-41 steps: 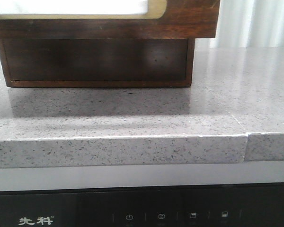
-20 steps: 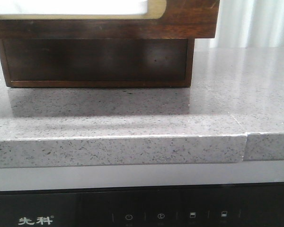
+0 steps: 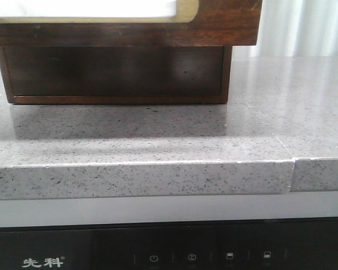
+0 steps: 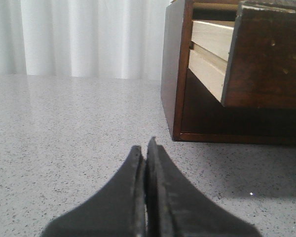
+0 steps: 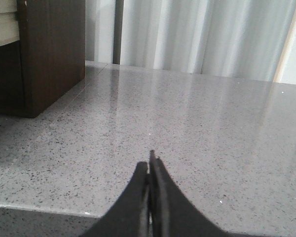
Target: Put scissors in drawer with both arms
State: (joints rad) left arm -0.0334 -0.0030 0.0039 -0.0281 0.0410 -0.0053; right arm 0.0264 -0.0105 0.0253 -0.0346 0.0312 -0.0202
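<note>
Speckled grey stone surface [image 3: 158, 140] carries the pulled-out drawer [image 3: 225, 22] at far left; left gripper [image 4: 147, 148] and right gripper [image 5: 150, 160] jaws clenched, empty.

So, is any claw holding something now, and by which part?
Nothing is held. The left claw and the right claw are both shut on nothing, above the bare countertop.

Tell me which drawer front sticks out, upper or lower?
The upper drawer, with the cream panel: it overhangs the cabinet frame, its pale side exposed. The plain dark lower front sits back inside the frame.
</note>
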